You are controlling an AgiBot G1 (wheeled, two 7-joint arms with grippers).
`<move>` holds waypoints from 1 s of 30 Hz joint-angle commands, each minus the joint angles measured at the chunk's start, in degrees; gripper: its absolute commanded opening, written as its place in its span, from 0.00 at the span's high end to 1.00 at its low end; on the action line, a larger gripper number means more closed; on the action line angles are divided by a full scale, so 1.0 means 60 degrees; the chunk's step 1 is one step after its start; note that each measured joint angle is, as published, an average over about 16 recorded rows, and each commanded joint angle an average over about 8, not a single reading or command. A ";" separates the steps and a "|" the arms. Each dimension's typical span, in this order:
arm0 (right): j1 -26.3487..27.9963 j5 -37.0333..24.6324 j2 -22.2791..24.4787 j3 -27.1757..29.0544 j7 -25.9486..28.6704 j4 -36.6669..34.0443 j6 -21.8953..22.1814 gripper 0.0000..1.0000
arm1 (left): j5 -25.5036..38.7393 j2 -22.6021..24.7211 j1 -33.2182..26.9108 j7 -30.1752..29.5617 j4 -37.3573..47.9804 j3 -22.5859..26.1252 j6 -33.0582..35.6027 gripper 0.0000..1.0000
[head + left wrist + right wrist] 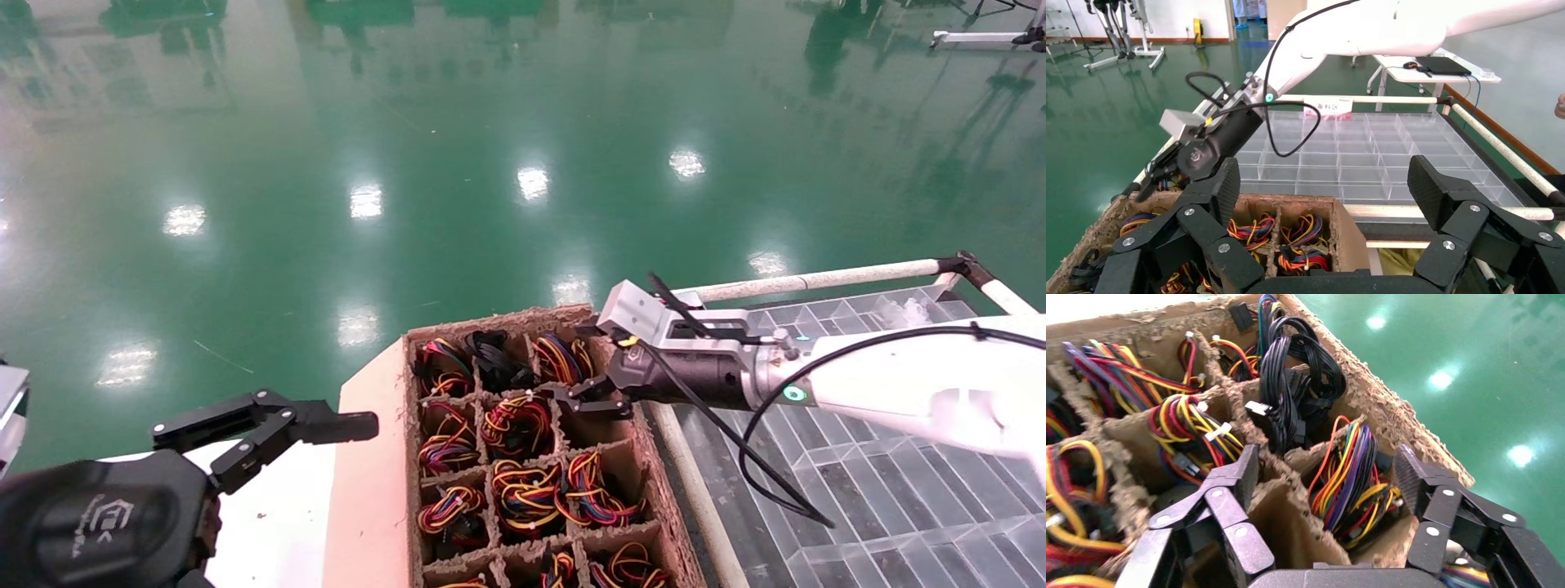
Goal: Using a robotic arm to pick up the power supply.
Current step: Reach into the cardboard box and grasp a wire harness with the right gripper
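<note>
The left gripper [270, 429] hung parked, fingers spread and holding nothing, over the white surface [278, 523] beside the brown cardboard divider box [372, 457]. In that box's cells lay the power supplies, showing mostly as coiled red, orange, yellow and black wire bundles [516, 425]. The right gripper [584, 398] hovered over the box's far right cells, jaws wide apart and empty, above a wire bundle [1349, 478], with a clear plastic tray [858, 490] to its right.

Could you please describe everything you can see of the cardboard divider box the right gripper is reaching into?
The cardboard box is brown, rough-edged pulp with frayed partitions forming a grid of cells. Most cells hold bundles of red, orange, yellow and black wires; one holds all-black cables. The open right gripper hangs over a cell holding a wire bundle.
</note>
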 commanded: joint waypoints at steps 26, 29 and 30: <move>0.0639 0.0154 -0.0980 0.0177 -0.1639 -0.2532 0.0874 1.00 | -0.0006 -0.0003 -0.0002 0.0004 0.0000 0.0008 -0.0003 0.00; 0.0660 0.0196 -0.0994 0.0206 -0.1661 -0.2619 0.0867 1.00 | -0.0006 -0.0004 -0.0002 0.0005 0.0000 0.0009 -0.0004 0.00; 0.0673 0.0213 -0.0996 0.0218 -0.1670 -0.2637 0.0861 1.00 | -0.0007 -0.0004 -0.0002 0.0005 0.0000 0.0010 -0.0004 0.00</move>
